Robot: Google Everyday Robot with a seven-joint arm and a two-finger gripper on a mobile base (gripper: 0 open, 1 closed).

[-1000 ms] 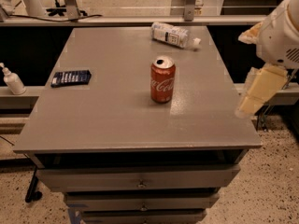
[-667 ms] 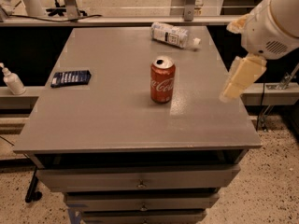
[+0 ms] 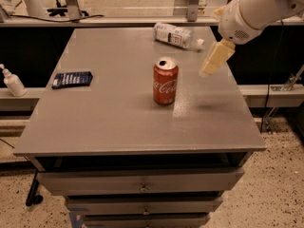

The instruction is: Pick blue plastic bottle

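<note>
The blue plastic bottle (image 3: 175, 35) lies on its side near the far edge of the grey table (image 3: 104, 108), its white cap pointing right. A red cola can (image 3: 165, 81) stands upright near the table's middle. My gripper (image 3: 213, 61) hangs on the white arm above the table's right side, right of the can and a little nearer than the bottle, touching nothing.
A dark blue flat packet (image 3: 72, 79) lies at the table's left side. A white pump dispenser bottle (image 3: 13, 81) stands on a lower shelf off to the left. The table has drawers (image 3: 142, 184) below its front edge.
My arm has moved left and toward the far side, from beyond the table's right edge to above its right part. The bottle and the can have not moved.
</note>
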